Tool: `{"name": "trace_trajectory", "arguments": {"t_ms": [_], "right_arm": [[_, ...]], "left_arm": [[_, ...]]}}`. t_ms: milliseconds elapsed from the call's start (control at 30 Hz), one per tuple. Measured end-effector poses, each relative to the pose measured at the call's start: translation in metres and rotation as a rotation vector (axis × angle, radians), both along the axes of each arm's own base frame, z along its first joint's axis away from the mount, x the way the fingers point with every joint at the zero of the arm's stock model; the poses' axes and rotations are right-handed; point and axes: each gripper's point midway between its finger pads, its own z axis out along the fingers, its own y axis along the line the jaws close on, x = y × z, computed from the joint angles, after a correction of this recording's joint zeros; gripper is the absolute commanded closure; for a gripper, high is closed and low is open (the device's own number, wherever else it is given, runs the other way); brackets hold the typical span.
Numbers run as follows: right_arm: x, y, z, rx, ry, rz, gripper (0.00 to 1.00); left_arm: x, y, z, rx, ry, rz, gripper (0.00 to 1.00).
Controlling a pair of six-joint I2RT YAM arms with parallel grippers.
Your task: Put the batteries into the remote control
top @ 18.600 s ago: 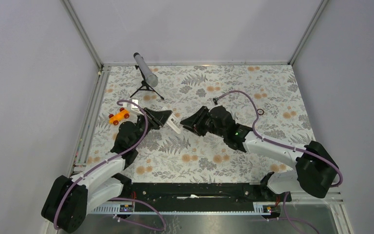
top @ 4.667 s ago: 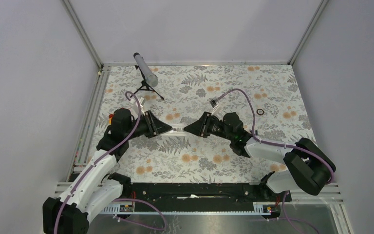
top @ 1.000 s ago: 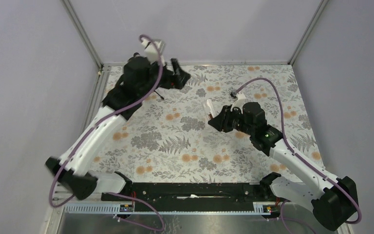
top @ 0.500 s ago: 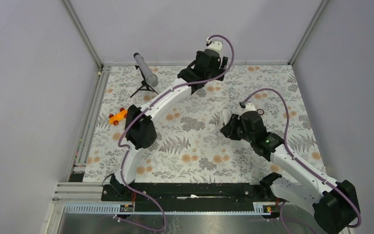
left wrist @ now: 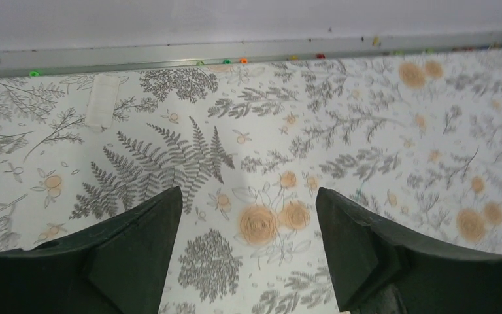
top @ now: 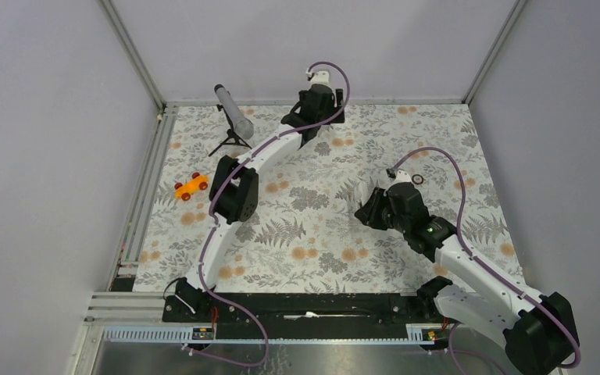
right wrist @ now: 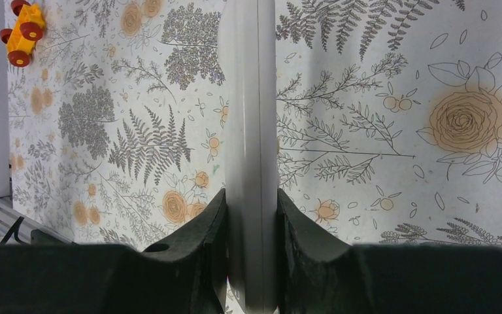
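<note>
cloth (top: 312,226) patterned with ferns, pale walls (top: 312,47), remote (right wrist: 251,98) held above.

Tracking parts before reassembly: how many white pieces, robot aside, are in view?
2. The remote control is clamped edge-on in the right pincer; a small flat white piece lies by the far rail, ahead of the open left pincer. Others may be hidden.

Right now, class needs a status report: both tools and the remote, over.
Left tool open, empty, at table's far edge. Right tool shut on remote control. Batteries not seen.
</note>
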Motion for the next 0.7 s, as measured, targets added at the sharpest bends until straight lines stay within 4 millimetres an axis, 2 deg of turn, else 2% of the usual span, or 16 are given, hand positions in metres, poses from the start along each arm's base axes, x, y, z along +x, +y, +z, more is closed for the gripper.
{"name": "trace_trajectory", "arguments": {"t_ms": [133, 333, 533, 700], "right_arm": [[-0.002, 0.000, -0.001, 0.012, 0.008, -0.007, 0.97], [-0.006, 0.000, -0.003, 0.023, 0.028, -0.013, 0.97], [-0.007, 0.002, -0.002, 0.041, 0.040, -0.016, 0.96], [-0.009, 0.004, 0.000, 0.055, 0.045, -0.012, 0.96]], "left_arm": [[0.029, 0.016, -0.009, -0.181, 0.020, 0.073, 0.21], [0.063, 0.040, -0.034, -0.372, 0.045, 0.182, 0.20], [0.077, 0.037, -0.049, -0.542, 0.047, 0.268, 0.21], [0.089, 0.041, -0.053, -0.703, 0.034, 0.352, 0.22]]}}
